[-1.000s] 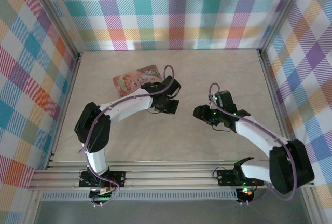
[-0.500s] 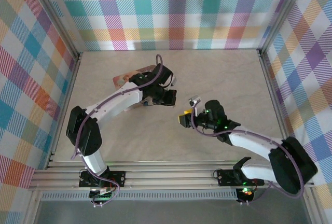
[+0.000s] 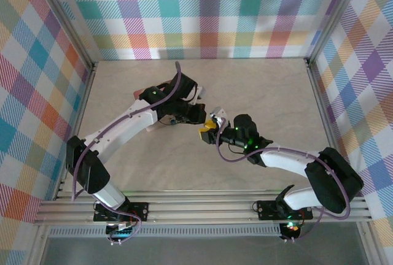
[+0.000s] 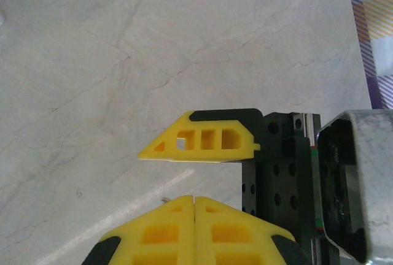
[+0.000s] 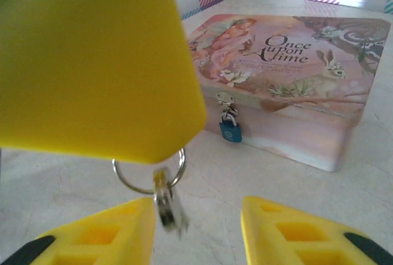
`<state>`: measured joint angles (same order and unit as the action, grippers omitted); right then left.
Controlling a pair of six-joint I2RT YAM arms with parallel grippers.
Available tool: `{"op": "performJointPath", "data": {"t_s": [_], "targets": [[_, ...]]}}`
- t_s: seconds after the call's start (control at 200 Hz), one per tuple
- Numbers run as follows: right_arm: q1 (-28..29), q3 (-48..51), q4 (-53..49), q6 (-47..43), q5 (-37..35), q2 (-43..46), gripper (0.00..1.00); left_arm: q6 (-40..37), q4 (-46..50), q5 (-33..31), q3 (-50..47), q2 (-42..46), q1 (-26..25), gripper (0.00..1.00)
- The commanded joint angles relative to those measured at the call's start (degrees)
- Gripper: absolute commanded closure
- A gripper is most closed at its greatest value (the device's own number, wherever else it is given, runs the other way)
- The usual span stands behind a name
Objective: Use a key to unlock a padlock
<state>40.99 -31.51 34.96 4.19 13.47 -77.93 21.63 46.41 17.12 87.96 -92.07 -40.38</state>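
**Key dangles between open fingers, padlock waits on the tin**

The left end effector is clenched, its yellow fingers pressed flat together. In the right wrist view it fills the upper left of the frame, and a key ring hangs from beneath it, apparently pinched there. The key swings free below the ring, low and left of centre. The right end effector is released, with one finger on either side of the key and neither touching it.

The padlock hangs from the hasp on the front wall of the pink tin, right of centre, well beyond the key. The tin sits on the pale surface.

The key looks light, thin, stiff and smooth, so it will likely twist or slip on its loose ring. The flat bow beside the ring seems the best place to grip, leaving the blade clear. The padlock is also tiny and hangs loose, so it may swing away when pushed.
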Motion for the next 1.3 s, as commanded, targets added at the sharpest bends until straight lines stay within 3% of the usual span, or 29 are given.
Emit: {"op": "performJointPath", "data": {"t_s": [0.0, 0.075, 0.27, 1.105, 1.295], "targets": [[0.6, -0.9, 3.0, -1.1, -1.1, 0.5, 0.63, 0.4, 0.6, 1.2, -1.7, 2.3, 0.4, 1.0], [0.8, -0.7, 2.8, -1.1, -1.6, 1.3, 0.7, 0.4, 0.3, 1.2, -2.7, 2.7, 0.5, 1.0], [0.9, 0.2, -0.4, -2.2, -2.1, 3.8, 1.0, 0.5, -0.9, 1.0, -4.6, 3.7, 0.7, 1.0], [0.9, 2.1, -17.2, -7.9, -0.6, 15.6, 1.0, -0.2, -5.7, 4.5, -9.1, 5.0, 2.2, 1.0], [0.8, -2.3, -27.3, -12.4, 4.6, 15.3, 1.0, -6.2, -8.7, 4.7, -12.2, 9.6, 2.2, 0.7]]}}
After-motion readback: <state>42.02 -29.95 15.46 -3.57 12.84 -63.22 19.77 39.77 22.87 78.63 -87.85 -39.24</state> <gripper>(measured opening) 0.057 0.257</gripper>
